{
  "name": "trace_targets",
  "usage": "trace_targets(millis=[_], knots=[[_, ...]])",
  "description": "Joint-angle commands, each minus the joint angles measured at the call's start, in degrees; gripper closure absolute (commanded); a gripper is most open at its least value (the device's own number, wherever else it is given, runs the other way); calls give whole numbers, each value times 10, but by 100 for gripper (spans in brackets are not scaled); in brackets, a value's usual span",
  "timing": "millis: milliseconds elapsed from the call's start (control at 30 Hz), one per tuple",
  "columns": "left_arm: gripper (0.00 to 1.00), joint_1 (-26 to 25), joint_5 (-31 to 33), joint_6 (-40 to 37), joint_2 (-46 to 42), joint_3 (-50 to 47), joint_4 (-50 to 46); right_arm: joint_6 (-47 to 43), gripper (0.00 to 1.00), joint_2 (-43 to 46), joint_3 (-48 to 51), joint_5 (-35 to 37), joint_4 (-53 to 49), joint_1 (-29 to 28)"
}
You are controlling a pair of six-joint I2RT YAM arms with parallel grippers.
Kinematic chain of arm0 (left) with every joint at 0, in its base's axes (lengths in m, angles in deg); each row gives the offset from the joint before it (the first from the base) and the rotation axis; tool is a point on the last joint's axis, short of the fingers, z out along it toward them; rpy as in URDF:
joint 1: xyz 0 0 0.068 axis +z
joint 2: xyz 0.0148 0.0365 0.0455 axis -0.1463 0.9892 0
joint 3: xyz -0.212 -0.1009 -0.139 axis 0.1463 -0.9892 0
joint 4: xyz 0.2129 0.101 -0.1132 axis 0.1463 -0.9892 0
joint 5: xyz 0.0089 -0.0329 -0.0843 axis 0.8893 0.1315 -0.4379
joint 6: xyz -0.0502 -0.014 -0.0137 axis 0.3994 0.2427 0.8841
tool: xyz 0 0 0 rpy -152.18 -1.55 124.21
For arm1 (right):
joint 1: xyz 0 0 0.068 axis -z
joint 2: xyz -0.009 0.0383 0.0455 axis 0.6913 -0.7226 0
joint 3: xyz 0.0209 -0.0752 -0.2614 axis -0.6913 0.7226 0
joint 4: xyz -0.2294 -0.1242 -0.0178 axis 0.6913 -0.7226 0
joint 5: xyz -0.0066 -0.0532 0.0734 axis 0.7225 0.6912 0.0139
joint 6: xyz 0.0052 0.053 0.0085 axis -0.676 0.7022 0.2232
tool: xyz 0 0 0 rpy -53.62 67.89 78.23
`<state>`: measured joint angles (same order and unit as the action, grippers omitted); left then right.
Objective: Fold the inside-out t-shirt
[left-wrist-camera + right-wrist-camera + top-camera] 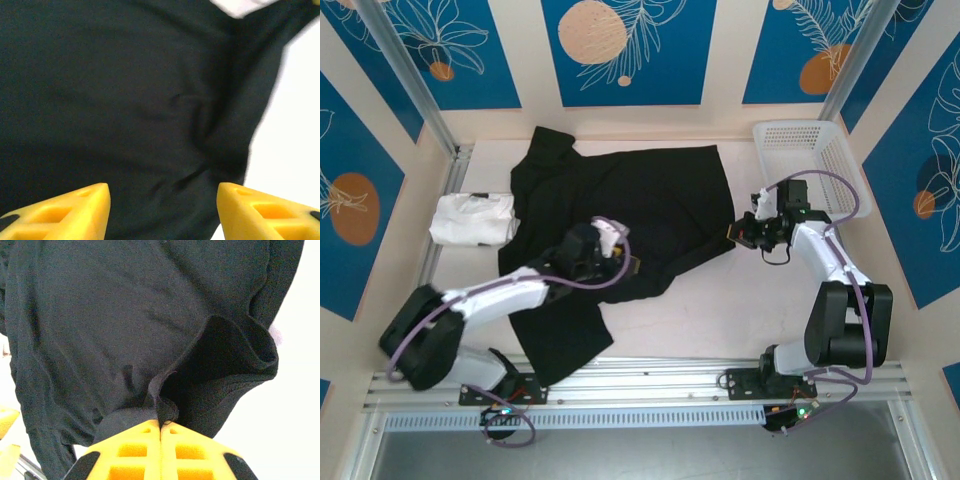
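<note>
1. The black t-shirt lies spread on the surface. One part reaches toward the near edge on the left, and the rest stretches to the far side.
2. The left tool sits over the shirt's middle. In its wrist view the yellow fingers stand apart, released, with dark cloth beneath them.
3. The right tool is at the shirt's right edge, clenched on a raised fold of the black cloth.
4. A folded white garment lies just beside the shirt's left edge.
5. A white basket sits at the far right corner, apart from the shirt.
</note>
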<state>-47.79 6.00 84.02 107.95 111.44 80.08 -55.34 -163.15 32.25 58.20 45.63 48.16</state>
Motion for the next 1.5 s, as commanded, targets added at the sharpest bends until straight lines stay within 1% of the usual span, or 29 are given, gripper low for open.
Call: trace_targets(millis=[0,67,133,267,400,467,567,633,700,767,833,900,1000,1067,1167,1233,1300,1400,1467], knots=[[42,82,57,106,-50,-59,-149,2,100,13,8,-5,5,0],[42,115,33,111,-47,-65,-150,4,100,11,7,-7,10,0],[41,127,19,110,-14,-45,-147,4,100,8,7,-11,13,-1],[40,140,32,106,72,1,-106,3,100,14,14,-13,14,0],[40,140,-4,108,175,69,-82,2,100,22,16,-14,13,0],[40,137,-24,112,227,110,-76,2,100,25,13,-14,10,1],[40,127,-34,105,292,190,-87,5,100,29,14,-12,13,4],[40,126,-50,97,343,266,-108,6,100,28,15,-11,16,6],[40,127,-43,80,366,324,-145,8,100,30,17,-8,16,9],[39,127,-15,59,345,336,-166,10,100,32,21,-7,20,10],[38,127,16,44,294,300,-173,12,100,36,24,-10,24,10],[37,125,39,38,228,237,-185,13,100,38,27,-9,26,10],[37,113,80,52,105,109,-212,14,100,46,32,-6,28,10],[36,97,114,70,17,35,-258,14,100,52,33,-6,30,10],[35,61,153,101,-80,-24,-352,15,100,56,33,-6,30,9],[35,24,169,125,-114,-37,-407,16,100,58,34,-9,33,9],[34,-10,167,161,-129,-47,-448,18,100,59,35,-10,35,8],[33,-52,152,208,-142,-68,-466,17,100,62,37,-6,35,8],[33,-68,149,224,-144,-79,-465,17,100,63,37,-9,34,8]])
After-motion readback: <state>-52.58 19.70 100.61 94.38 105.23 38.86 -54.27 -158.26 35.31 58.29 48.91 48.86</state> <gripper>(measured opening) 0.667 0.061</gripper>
